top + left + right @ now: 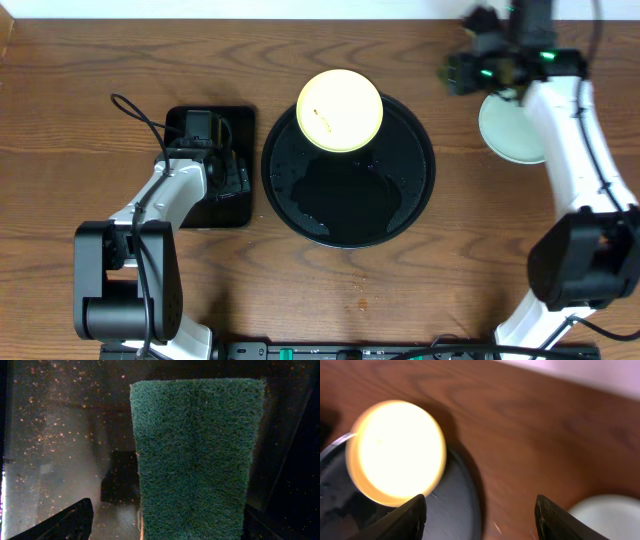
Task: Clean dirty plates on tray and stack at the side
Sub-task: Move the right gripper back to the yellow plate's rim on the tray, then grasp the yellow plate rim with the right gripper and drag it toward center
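Observation:
The pale yellow plate rests on the far rim of the round black tray, which looks wet. In the right wrist view the yellow plate is overexposed, above the tray. A mint-green plate lies on the table at the right, partly under the right arm. My right gripper hovers between tray and mint plate, open and empty. My left gripper is open over the rectangular tray, with a green scouring sponge lying between its fingers, a gap on the left side.
The small rectangular black tray sits left of the round one; its floor is speckled with crumbs. The edge of the mint plate shows at the lower right of the right wrist view. Bare wooden table lies in front.

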`<action>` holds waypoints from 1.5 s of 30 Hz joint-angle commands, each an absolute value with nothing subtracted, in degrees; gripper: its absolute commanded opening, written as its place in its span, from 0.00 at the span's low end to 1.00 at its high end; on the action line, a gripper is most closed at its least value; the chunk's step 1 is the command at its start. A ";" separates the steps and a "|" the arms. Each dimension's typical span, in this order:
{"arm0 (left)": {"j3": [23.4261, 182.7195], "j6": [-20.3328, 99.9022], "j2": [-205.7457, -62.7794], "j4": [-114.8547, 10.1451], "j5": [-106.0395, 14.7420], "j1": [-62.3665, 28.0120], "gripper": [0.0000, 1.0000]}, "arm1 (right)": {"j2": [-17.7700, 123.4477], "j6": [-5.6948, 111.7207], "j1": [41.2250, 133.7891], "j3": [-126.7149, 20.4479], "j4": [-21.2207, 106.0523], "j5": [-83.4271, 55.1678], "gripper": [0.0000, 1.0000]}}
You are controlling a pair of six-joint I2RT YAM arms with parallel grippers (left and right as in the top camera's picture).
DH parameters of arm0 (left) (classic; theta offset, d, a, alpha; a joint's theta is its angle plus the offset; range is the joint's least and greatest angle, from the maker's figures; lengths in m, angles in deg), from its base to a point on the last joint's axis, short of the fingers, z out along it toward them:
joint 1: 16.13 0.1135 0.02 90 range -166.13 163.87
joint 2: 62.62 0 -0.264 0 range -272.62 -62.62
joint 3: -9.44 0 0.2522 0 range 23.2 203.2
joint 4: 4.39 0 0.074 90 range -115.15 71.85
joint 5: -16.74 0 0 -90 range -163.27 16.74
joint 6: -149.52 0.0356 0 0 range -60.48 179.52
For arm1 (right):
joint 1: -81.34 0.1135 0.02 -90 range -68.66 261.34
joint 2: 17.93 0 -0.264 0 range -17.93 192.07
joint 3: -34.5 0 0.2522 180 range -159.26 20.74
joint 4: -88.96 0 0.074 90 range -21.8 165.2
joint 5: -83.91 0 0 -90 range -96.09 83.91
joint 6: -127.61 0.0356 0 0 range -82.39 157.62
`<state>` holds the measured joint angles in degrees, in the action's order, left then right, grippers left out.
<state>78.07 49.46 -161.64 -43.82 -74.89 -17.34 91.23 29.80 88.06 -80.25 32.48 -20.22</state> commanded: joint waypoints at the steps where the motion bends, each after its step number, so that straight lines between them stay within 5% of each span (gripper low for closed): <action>1: 78.29 50.00 -162.21 -43.99 -75.00 -17.01 0.87 | 94.92 29.91 93.59 -80.53 33.60 -16.28 0.65; 7: 78.29 49.98 -162.21 -44.02 -75.00 -17.01 0.87 | 103.32 35.94 99.58 -80.53 38.58 -9.51 0.69; 15: 78.29 50.00 -162.21 -44.02 -75.00 -17.01 0.87 | 112.24 44.90 100.46 -80.53 41.25 -9.55 0.54; 18: 78.29 50.00 -162.21 -43.99 -75.00 -17.01 0.87 | 113.74 45.98 100.39 -80.53 40.87 -9.79 0.39; 21: 78.29 50.00 -162.21 -43.99 -75.00 -17.01 0.87 | 114.09 46.63 100.52 -80.51 39.61 -9.75 0.10; 24: 78.29 50.00 -162.21 -43.99 -75.00 -17.01 0.87 | 113.72 46.83 100.72 -80.51 38.21 -9.75 0.01; 40: 78.29 49.98 -162.21 -43.99 -75.00 -17.01 0.87 | 110.86 59.61 100.87 -80.51 14.17 -10.05 0.02; 45: 78.29 50.00 -162.21 -43.99 -75.00 -17.01 0.87 | 110.86 59.40 101.18 -80.51 8.79 -13.62 0.15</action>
<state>78.07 49.48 -161.64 -43.82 -74.89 -17.34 111.64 57.93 100.41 -80.75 9.60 -11.95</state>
